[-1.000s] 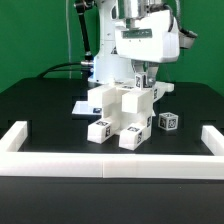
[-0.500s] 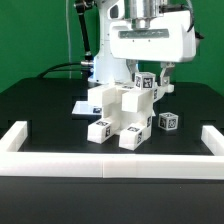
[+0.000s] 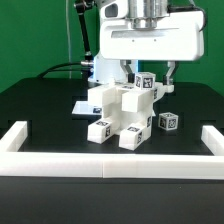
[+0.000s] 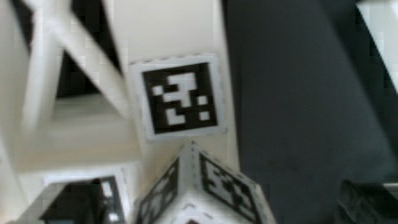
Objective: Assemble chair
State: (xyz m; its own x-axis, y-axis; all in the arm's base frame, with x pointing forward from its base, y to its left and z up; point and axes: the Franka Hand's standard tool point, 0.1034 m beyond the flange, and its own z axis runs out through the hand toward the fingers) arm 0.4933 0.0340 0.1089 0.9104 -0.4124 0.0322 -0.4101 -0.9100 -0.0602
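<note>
The partly built chair (image 3: 118, 112) stands mid-table as a blocky white stack with marker tags on its fronts. A small tagged piece (image 3: 147, 83) sits on its top at the exterior view's right. My gripper (image 3: 148, 72) hangs just above that piece, open; its fingers (image 3: 172, 72) stand wide on either side and touch nothing. A loose tagged block (image 3: 168, 122) lies on the table beside the chair. In the wrist view, a tagged white part (image 4: 178, 95) and the tagged corner of a piece (image 4: 217, 188) fill the picture; my fingertips show at its bottom left and right corners.
A long low white border rail (image 3: 110, 164) runs along the table's front, with raised ends at both sides (image 3: 16, 134). The marker board (image 3: 84, 106) lies flat behind the chair on the exterior view's left. The arm's base stands behind.
My gripper has opened from its hold on the small tagged piece. The piece stays on top of the chair.
</note>
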